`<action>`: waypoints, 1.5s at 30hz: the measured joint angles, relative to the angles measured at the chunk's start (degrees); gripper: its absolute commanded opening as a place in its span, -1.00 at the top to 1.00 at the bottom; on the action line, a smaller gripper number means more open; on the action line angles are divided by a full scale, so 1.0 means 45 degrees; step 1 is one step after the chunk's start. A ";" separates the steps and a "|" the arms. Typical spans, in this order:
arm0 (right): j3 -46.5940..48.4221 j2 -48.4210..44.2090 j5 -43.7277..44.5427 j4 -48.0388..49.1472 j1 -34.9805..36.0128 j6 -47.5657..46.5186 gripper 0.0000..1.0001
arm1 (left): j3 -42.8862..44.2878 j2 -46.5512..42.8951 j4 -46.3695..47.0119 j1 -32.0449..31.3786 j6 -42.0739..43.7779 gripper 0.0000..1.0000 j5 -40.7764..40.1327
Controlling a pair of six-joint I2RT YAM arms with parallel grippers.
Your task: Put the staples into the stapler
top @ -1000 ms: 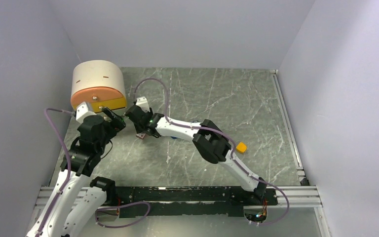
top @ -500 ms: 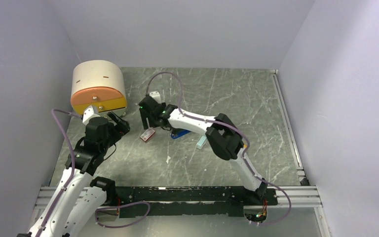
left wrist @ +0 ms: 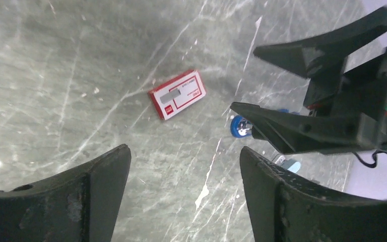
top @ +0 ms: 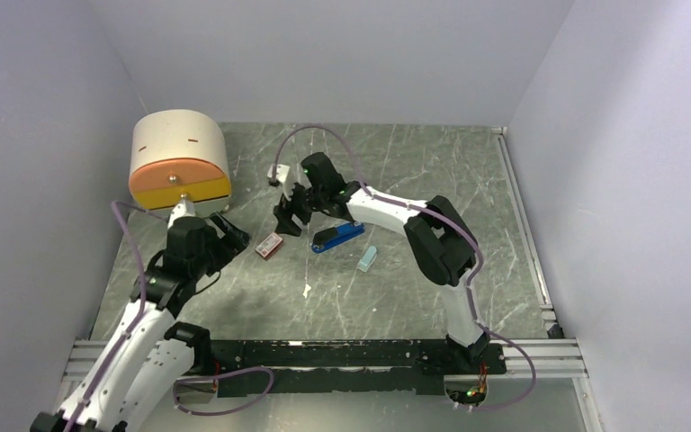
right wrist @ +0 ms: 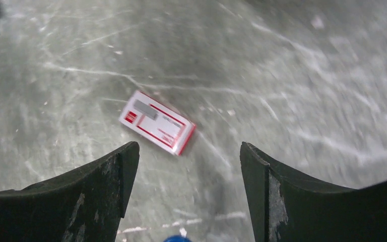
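Observation:
A red-and-white cardboard box [top: 270, 245] lies flat on the table with a small grey patch on its label; the staples themselves are hidden. It also shows in the left wrist view, box [left wrist: 177, 94], and in the right wrist view, box [right wrist: 157, 129]. The blue stapler [top: 338, 238] with its black top arm lies just right of the box; its round blue end [left wrist: 239, 126] peeks out below the right arm's fingers. My left gripper [top: 236, 237] hangs open left of the box, holding nothing. My right gripper [top: 288, 220] hovers open above and behind the box, also holding nothing.
A short pale-blue piece [top: 368, 258] lies right of the stapler. A cream and orange round-topped container [top: 180, 157] stands at the back left, close behind the left arm. Grey walls close in the table on three sides.
The right gripper opened, left the box on the table and drew back to the right, uncovering the stapler and the pale-blue piece. The left arm pulled back toward the near edge.

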 measured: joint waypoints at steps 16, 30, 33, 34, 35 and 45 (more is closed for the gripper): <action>0.2098 0.1807 -0.2040 -0.3245 0.1078 -0.6659 -0.49 | -0.1656 0.5129 0.4177 0.0437 0.0301 0.13 0.2467; 0.4318 0.3628 -0.1622 -0.4585 0.1443 -0.8388 -0.31 | -0.2123 0.5202 0.5071 0.1025 0.0607 0.12 0.2191; 0.4648 0.3808 -0.1705 -0.4945 0.1433 -0.8544 -0.12 | -0.2239 0.5115 0.5129 0.1146 0.0631 0.11 0.2191; 0.4731 0.3842 -0.1734 -0.5100 0.1433 -0.8602 -0.09 | -0.2288 0.5095 0.5144 0.1185 0.0641 0.09 0.2200; 0.4779 0.3861 -0.1753 -0.5241 0.1433 -0.8665 -0.06 | -0.2317 0.5090 0.5153 0.1224 0.0656 0.08 0.2215; 0.4707 0.3803 -0.2200 -0.6013 0.1035 -0.8893 0.00 | -0.2730 0.6154 0.7121 0.1443 0.0500 -0.06 0.4148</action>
